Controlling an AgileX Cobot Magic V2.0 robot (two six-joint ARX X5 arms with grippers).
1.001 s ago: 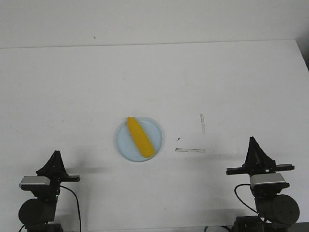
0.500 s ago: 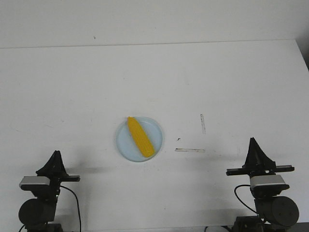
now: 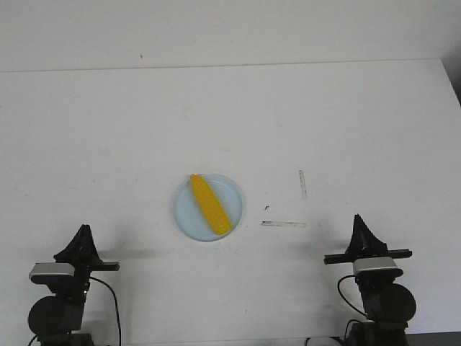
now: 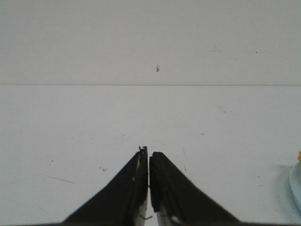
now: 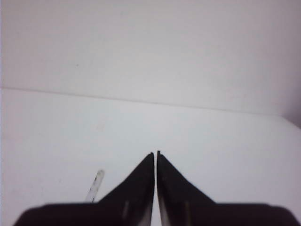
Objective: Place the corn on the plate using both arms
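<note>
The yellow corn (image 3: 209, 205) lies diagonally on the pale blue plate (image 3: 232, 193) in the middle of the white table, pointed end toward the back. A sliver of the plate's rim (image 4: 297, 184) shows at the edge of the left wrist view. My left gripper (image 3: 84, 230) is shut and empty near the front left edge, well to the left of the plate; it also shows in the left wrist view (image 4: 148, 151). My right gripper (image 3: 356, 218) is shut and empty at the front right, to the right of the plate; it also shows in the right wrist view (image 5: 155, 152).
Two strips of clear tape lie on the table right of the plate, one crosswise (image 3: 283, 224) and one pointing away (image 3: 302, 184). One strip (image 5: 94, 185) shows in the right wrist view. The table's back edge (image 3: 216, 67) meets a white wall.
My right arm has come down; its gripper stays shut. The left arm, the corn and the plate have not moved.
</note>
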